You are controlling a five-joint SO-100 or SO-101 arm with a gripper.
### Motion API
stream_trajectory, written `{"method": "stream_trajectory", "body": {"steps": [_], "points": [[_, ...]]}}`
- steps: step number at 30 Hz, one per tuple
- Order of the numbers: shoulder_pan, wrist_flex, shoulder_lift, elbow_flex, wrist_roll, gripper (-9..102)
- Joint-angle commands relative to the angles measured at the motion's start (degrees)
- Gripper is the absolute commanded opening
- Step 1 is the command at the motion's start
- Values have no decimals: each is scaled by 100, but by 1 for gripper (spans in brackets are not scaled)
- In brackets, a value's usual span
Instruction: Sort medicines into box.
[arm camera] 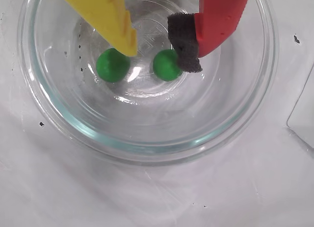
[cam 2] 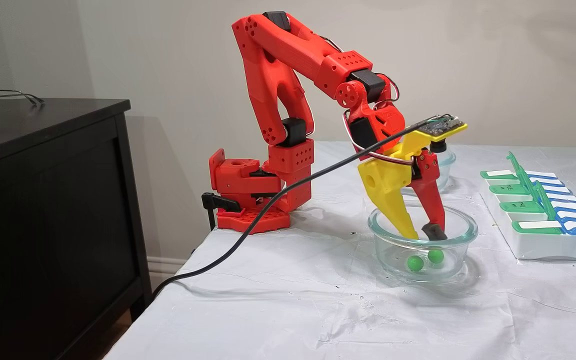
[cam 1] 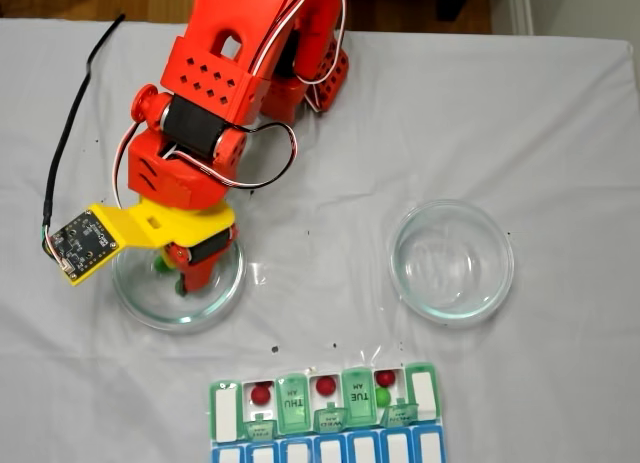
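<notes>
Two green medicines [arm camera: 113,65] [arm camera: 167,65] lie side by side at the bottom of a clear glass bowl [arm camera: 147,146]. My gripper [arm camera: 157,50] reaches down into that bowl, open, with its yellow finger [arm camera: 115,21] above the left ball and the black pad [arm camera: 182,40] of the red finger just above the right ball. In a fixed view the gripper [cam 2: 424,234] hangs just above the balls [cam 2: 414,263]. The box [cam 1: 292,401] lies at the table's near edge with some lids up; red medicines [cam 1: 261,393] [cam 1: 325,385] [cam 1: 385,378] and a green one [cam 1: 383,395] sit in open compartments.
A second glass bowl [cam 1: 452,260], with nothing in it, stands to the right of the first bowl [cam 1: 150,313]. A black cable [cam 2: 268,210] trails off the table's left edge. A dark cabinet [cam 2: 43,210] stands beside the table. White cloth covers the table.
</notes>
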Motion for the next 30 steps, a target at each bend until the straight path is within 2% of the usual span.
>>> {"method": "stream_trajectory", "body": {"steps": [1,14,30], "points": [[-62,-149,-35,-185,35,13],[-141,-272,-712,-483,79,13],[26,-255,-642,-729,62,14]]}}
